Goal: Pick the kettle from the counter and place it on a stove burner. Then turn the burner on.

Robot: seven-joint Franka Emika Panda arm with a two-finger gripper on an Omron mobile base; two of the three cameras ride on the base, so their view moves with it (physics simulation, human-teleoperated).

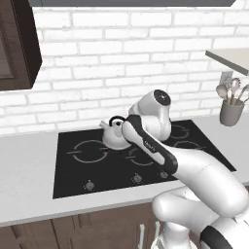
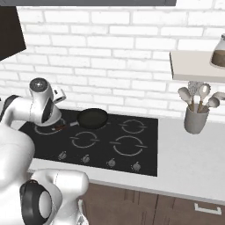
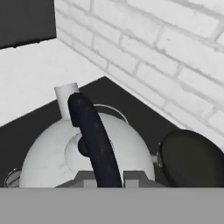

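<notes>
The fingers (image 3: 109,177) were clamped on the kettle (image 3: 83,153) handle, the black frying pan (image 3: 190,159) just beside them over the stove (image 3: 140,105)

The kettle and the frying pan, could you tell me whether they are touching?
Apart. In the hand view a strip of black stove shows between the kettle body and the frying pan.

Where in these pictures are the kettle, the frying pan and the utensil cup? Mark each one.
kettle (image 1: 115,138): left base view, on its rounded white body.
frying pan (image 2: 92,117): right base view, on its dark inside.
utensil cup (image 2: 195,120): right base view, on its grey wall.
</notes>
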